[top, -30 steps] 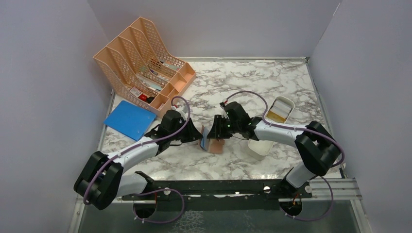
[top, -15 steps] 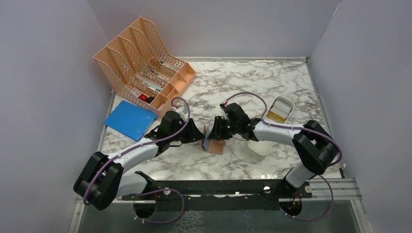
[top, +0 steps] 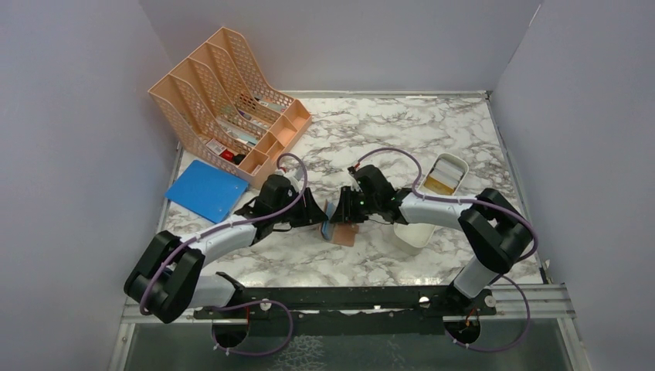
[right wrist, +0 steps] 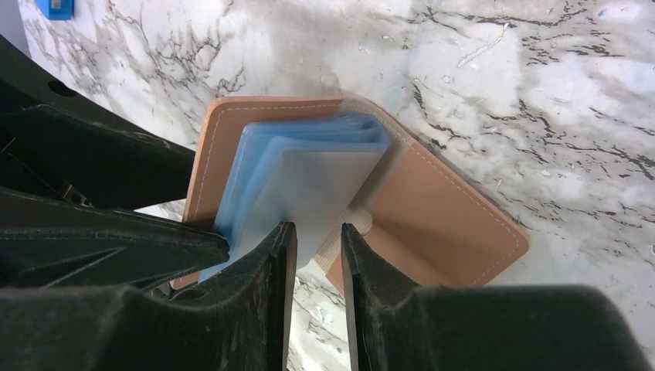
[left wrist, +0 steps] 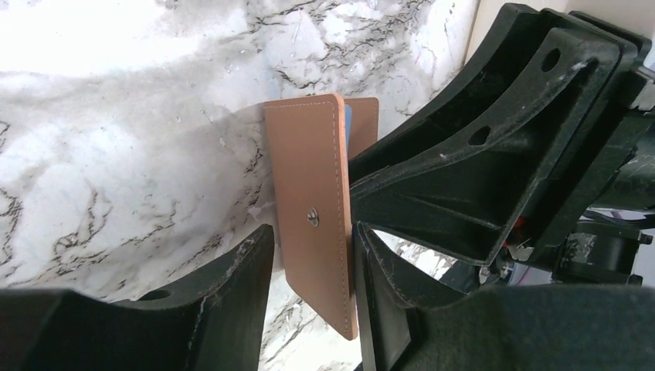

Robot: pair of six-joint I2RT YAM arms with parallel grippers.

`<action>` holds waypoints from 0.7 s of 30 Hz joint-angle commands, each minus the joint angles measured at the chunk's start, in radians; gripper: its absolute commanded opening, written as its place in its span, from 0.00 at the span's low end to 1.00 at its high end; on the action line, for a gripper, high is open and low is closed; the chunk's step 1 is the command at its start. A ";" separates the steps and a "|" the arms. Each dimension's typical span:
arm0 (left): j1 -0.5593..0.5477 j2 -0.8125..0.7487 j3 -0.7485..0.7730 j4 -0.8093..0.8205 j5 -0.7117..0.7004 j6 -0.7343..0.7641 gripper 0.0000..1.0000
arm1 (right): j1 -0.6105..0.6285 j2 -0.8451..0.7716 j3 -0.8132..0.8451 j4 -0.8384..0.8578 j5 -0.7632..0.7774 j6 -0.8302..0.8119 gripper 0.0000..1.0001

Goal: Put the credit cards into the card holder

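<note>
The white oblong tray point(top: 461, 166) at right rear holds the credit cards point(top: 440, 184), a yellowish one uppermost. The peach mesh organiser point(top: 208, 85) holds small oddments. The card holder point(top: 341, 230) sits part-open mid-counter point(top: 432, 127) between the arms. The left gripper point(left wrist: 313, 232) straddles its upright tan cover, jaws partly apart; grip undetermined. The right gripper point(right wrist: 318, 232) is narrow over the pale blue sleeves point(right wrist: 309, 162); pinch undetermined. Only the left wrist view shows the snap stud point(left wrist: 312, 217).

Marble-patterned tabletop point(top: 456, 124), white with grey veining. Plain pale lilac-grey wall panels (all matte) stand behind it point(top: 340, 39), to its left point(top: 69, 154) and to its right point(top: 587, 154). Black rail point(top: 347, 297) along its near edge. Light even, shadows soft.
</note>
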State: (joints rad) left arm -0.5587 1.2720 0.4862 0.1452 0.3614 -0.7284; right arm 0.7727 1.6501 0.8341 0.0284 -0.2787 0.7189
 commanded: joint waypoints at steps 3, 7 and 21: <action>-0.004 0.035 0.044 0.050 0.033 0.033 0.42 | 0.004 0.020 0.028 0.008 0.008 -0.022 0.32; -0.004 0.051 0.043 0.056 0.038 0.035 0.37 | 0.004 0.019 0.027 0.007 0.014 -0.027 0.31; -0.004 0.055 0.044 0.075 0.061 0.027 0.50 | 0.004 0.023 0.042 -0.015 0.031 -0.044 0.31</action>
State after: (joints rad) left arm -0.5587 1.3178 0.5053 0.1856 0.3931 -0.7105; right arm 0.7727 1.6627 0.8478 0.0246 -0.2775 0.6979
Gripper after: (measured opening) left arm 0.504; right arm 0.309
